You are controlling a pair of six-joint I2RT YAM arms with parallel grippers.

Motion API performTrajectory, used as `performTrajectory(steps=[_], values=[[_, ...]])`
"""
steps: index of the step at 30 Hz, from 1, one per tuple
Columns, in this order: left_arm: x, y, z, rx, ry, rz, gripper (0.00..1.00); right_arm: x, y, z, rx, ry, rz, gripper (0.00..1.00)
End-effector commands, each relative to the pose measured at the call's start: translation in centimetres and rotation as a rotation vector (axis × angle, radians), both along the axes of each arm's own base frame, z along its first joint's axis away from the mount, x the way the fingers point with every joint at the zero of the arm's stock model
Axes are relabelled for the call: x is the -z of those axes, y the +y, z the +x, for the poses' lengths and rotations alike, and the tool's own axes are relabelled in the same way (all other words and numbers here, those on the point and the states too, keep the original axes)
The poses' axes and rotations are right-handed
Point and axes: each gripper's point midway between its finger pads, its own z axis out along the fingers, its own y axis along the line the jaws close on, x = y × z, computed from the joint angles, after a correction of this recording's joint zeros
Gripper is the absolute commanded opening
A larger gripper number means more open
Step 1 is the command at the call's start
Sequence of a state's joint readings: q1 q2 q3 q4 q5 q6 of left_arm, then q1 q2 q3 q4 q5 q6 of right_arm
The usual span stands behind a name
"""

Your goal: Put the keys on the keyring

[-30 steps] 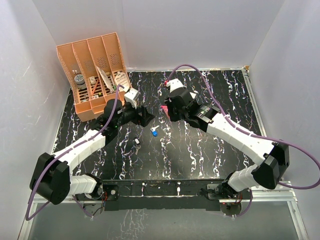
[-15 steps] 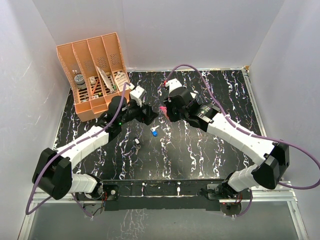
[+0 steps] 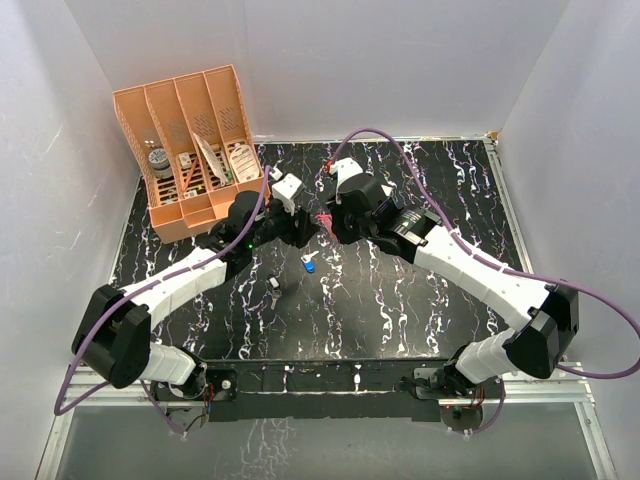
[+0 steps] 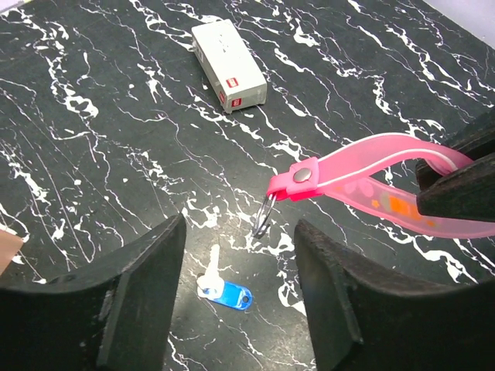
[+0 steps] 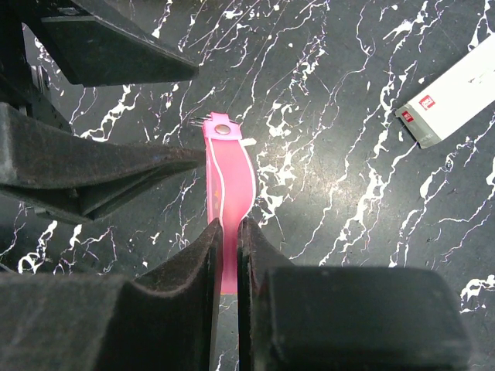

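Observation:
My right gripper (image 5: 230, 224) is shut on the pink strap of the keyring (image 5: 226, 174) and holds it above the table. In the left wrist view the strap (image 4: 363, 166) reaches in from the right, with its thin silver ring (image 4: 264, 215) hanging off the end. My left gripper (image 4: 240, 255) is open, and the ring hangs just ahead of the gap between its fingers, touching neither. From above, the two grippers meet tip to tip (image 3: 318, 222). The blue-headed key (image 4: 226, 292) lies flat on the table below the ring (image 3: 309, 265). The dark-headed key (image 3: 273, 285) lies further left and nearer.
A white box (image 4: 229, 54) lies on the black marbled table beyond the keyring and also shows in the right wrist view (image 5: 456, 91). An orange divided organiser (image 3: 190, 150) with small items stands at the back left. White walls enclose the table.
My left arm has swung right and forward, bringing its gripper up to the ring end of the strap. The right gripper and both keys have stayed put.

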State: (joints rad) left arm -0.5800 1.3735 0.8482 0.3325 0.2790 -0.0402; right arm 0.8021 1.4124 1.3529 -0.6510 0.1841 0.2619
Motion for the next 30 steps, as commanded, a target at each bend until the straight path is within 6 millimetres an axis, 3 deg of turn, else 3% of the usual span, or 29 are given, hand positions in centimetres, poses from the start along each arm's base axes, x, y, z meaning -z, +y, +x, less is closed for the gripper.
performTrajectory(steps=[1, 8, 14, 18, 23, 30], values=[[-2.9, -0.6, 0.8, 0.004, -0.091, -0.039, 0.52, -3.9, 0.3, 0.6, -0.006, -0.085, 0.079, 0.08], [-3.0, -0.7, 0.7, 0.004, -0.1, -0.047, 0.33, -4.0, 0.1, 0.5, 0.0, -0.089, 0.075, 0.08], [-2.9, -0.8, 0.6, 0.011, -0.1, -0.047, 0.08, -3.8, -0.2, 0.6, 0.014, -0.089, 0.071, 0.08], [-3.1, -0.8, 0.4, 0.015, -0.111, -0.061, 0.01, -3.7, -0.2, 0.8, 0.028, -0.087, 0.071, 0.08], [-3.3, -0.6, 0.0, 0.018, -0.123, -0.074, 0.02, -3.6, 0.0, 0.9, 0.029, -0.082, 0.076, 0.08], [-3.2, -0.7, -0.4, 0.035, -0.118, -0.068, 0.23, -3.5, 0.1, 0.9, 0.026, -0.081, 0.076, 0.08]])
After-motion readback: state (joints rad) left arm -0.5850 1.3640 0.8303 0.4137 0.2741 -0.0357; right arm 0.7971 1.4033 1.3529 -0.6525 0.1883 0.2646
